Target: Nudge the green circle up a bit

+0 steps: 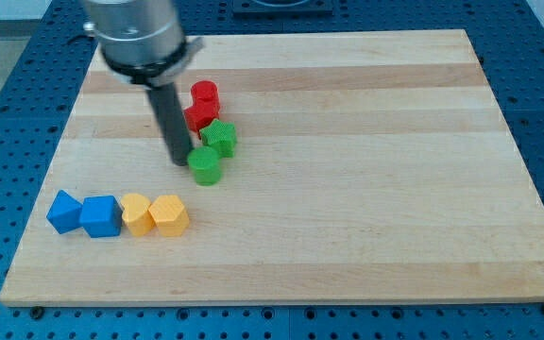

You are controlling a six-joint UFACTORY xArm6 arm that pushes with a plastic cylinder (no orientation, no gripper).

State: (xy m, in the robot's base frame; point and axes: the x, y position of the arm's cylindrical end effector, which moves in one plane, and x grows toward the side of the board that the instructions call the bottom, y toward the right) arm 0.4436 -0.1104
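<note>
The green circle (204, 164) is a short green cylinder left of the board's middle. My tip (181, 162) stands on the board right at its left side, touching or nearly touching it. A green star (220, 138) sits just above and to the right of the circle, close against it. Above the star are a red star-like block (199, 116) and a red cylinder (204, 94), stacked in a column toward the view's top. The rod partly hides the red blocks' left edges.
A row of blocks lies at the lower left: a blue block (64, 212), a blue cube (101, 216), a yellow block (137, 213) and a yellow hexagon (169, 214). The wooden board (366, 189) rests on a blue perforated table (8, 113).
</note>
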